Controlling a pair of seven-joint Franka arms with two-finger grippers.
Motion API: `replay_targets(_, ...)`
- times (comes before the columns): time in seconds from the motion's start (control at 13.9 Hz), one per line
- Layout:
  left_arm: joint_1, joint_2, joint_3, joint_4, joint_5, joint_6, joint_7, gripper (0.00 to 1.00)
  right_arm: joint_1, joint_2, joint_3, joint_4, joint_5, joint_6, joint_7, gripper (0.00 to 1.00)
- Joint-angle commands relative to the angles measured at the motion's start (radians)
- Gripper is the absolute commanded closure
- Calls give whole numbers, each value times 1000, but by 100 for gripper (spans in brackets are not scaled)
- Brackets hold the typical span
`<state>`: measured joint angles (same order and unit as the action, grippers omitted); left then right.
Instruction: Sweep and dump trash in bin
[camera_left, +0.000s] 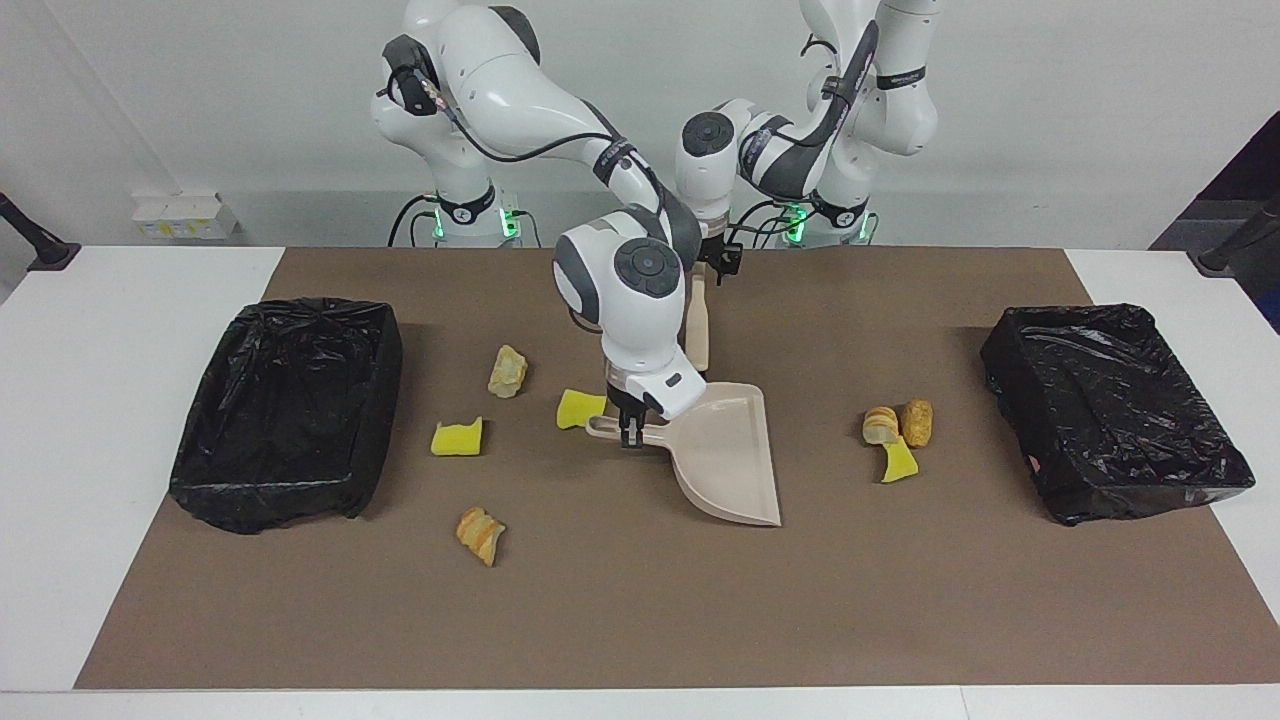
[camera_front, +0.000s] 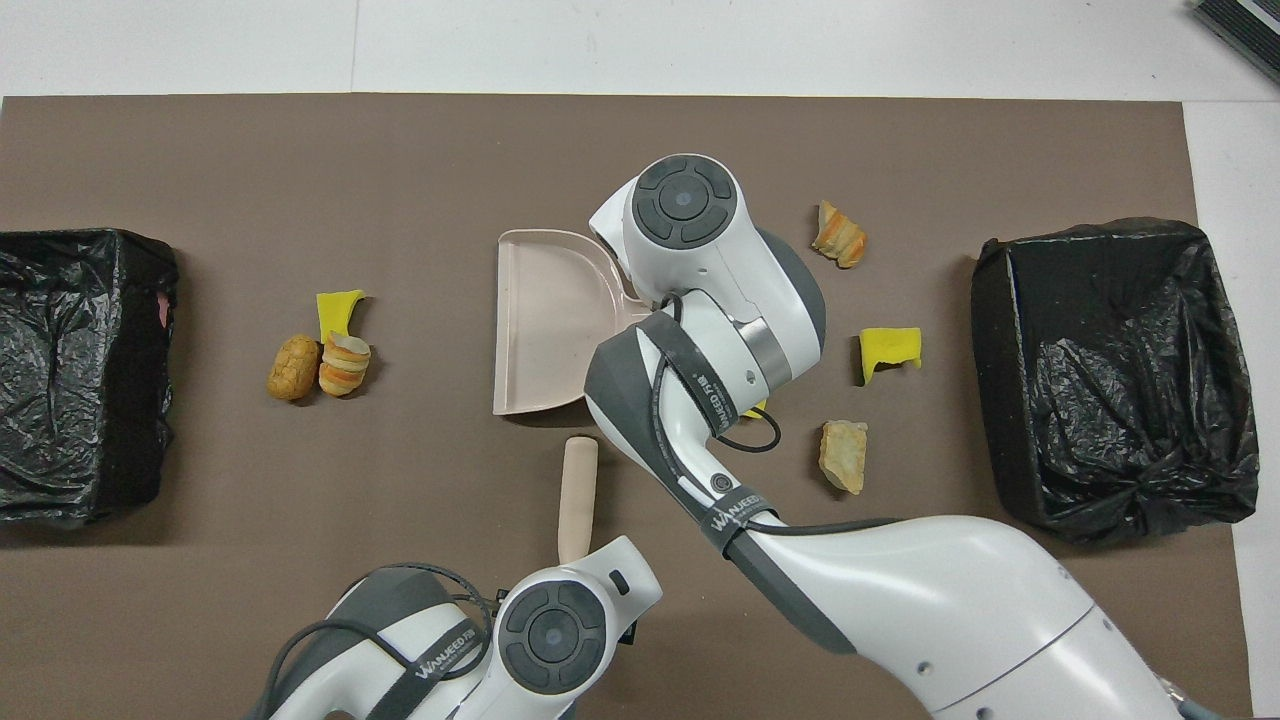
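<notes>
- here the right gripper (camera_left: 631, 437) is clamped on the handle of the dustpan (camera_left: 728, 460), whose open mouth faces the left bin, ready to receive.
- the left gripper (camera_left: 716, 262) is at the brush (camera_left: 697, 325); i cannot tell if its fingers are closed on it.
- trash lies scattered: three pieces (camera_left: 898, 435) nearer one bin (camera_left: 1110, 410), four pieces (camera_left: 505, 425) nearer the other bin (camera_left: 285, 410).
</notes>
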<state>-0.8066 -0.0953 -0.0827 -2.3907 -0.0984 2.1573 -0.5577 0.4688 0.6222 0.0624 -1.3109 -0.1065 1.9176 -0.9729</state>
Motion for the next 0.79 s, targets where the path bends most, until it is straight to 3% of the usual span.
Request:
replay_targets(0.0,-23,-15,18,5,-4,-40,-16,100,-6,-21,8,-25,-7,3,-30,100)
replay_targets(0.43,18,-49,29,44,-6,-163,-4,100,-9,-16,8,-34,-9,17,-32,100)
replay_targets(0.72,131,-240,32,53,-4,-399,71,100,-9,-16,8,-34,-7,20,-32,100)
